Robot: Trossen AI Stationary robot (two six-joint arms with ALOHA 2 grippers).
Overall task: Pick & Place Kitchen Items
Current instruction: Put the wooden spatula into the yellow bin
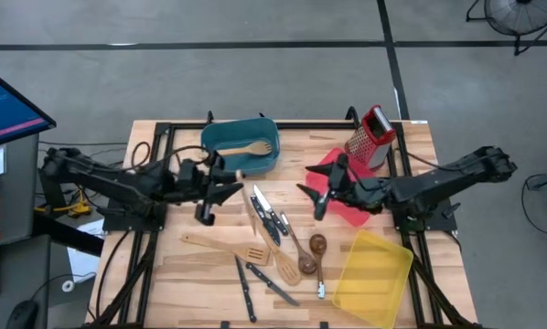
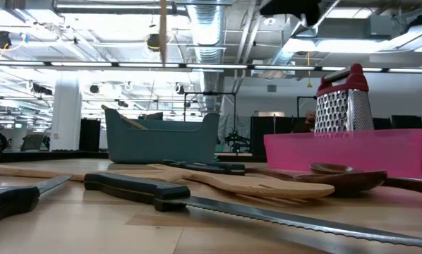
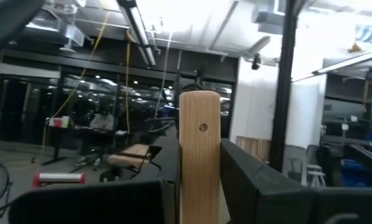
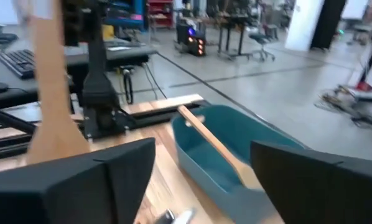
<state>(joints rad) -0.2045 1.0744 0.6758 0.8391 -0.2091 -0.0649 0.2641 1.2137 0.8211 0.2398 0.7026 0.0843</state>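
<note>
Wooden spatula (image 3: pixel 199 155) in left gripper (image 3: pixel 198 186)

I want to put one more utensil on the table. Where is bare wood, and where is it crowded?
Bare wood lies along the table's left side, beside the long wooden spatula, and in the strip between the teal bin and the grater. The middle is crowded with knives and spoons.

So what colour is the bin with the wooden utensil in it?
Teal, clearest in the high view.
</note>
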